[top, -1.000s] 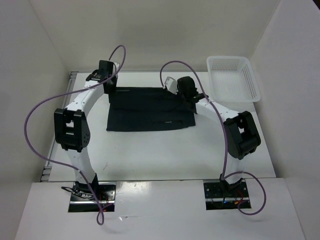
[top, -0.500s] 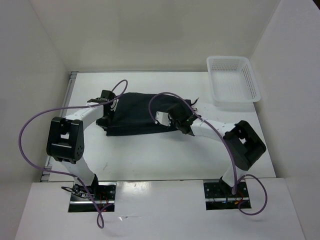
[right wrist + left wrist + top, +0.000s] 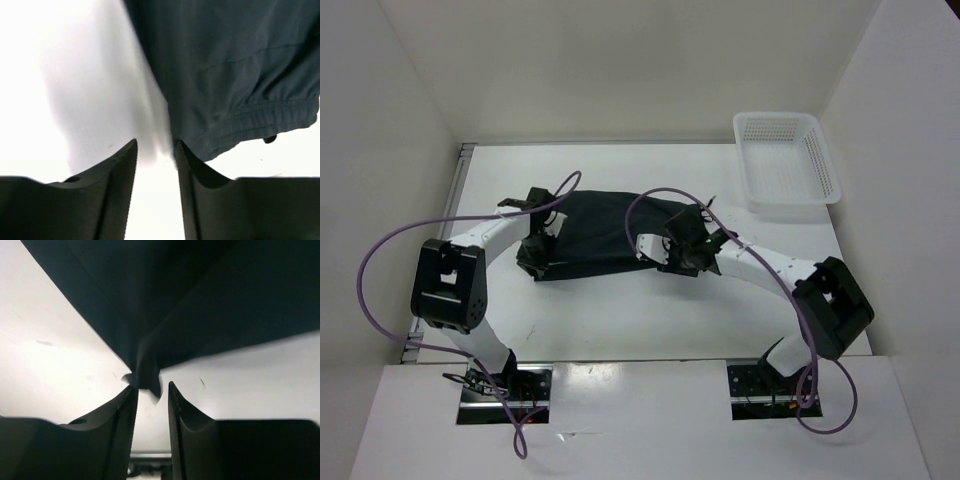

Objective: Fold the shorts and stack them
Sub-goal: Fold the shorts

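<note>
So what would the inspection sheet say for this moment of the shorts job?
Surface: white table, bare around the cloth.
Job's things: one pair of dark shorts at mid-table, partly doubled over, not flat. No stack yet.
Clutter: nothing seen.
Other items: white mesh basket at the far right corner, empty.
Grippers: left gripper is opening, with the shorts cloth just beyond its fingers. On the right gripper, the view is blurred and the waistband hangs beside its fingers, so the grip is unclear.
Cables: purple cables loop wide from both arms, and the right one arcs above the shorts.
Surroundings: plain white walls on three sides.
</note>
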Controlling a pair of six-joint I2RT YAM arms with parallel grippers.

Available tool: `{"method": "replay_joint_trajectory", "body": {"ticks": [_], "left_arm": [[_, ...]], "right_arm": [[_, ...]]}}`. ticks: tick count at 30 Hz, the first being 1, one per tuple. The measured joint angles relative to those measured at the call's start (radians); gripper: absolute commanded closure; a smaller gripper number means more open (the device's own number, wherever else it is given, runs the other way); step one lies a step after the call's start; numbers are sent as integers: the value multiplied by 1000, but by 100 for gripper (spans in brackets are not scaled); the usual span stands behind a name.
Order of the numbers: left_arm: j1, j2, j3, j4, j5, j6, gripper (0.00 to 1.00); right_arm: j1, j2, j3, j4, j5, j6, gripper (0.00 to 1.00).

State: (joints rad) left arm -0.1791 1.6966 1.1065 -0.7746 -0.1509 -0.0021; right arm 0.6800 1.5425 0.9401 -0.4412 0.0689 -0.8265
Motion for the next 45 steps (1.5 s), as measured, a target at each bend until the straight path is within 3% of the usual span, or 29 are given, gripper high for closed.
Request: {"method": "replay_joint_trajectory", "body": {"ticks": [6,11,16,26,36,40,43,44,45], "left_arm": [[-5,-38,6,-130,99,-1,58],[67,-37,128,-233,207,-1,54],[143,-30,255,-188,273,-2,53],[162,120,216,-50,261,-2,49],[190,169,160,-21,249,-2,49],[190,188,140,-14,249,-2,47],[191,193,140,-18,251,-2,47],[191,195,142,-19,252,-2,47],[193,197,144,-21,253,-2,46]], "right_arm": [[-40,-54,11,-74,-109,64,44],[-280,-26,120,-147,-220,227,34],[-443,33,173,-138,-292,461,23],[-526,158,173,-101,-377,873,23],[-521,313,242,-34,-376,993,23],[-510,317,243,-22,-372,1001,30],[-504,317,229,-14,-381,1007,55],[-504,318,224,-14,-388,1007,71],[-504,318,218,-13,-392,1006,77]]}}
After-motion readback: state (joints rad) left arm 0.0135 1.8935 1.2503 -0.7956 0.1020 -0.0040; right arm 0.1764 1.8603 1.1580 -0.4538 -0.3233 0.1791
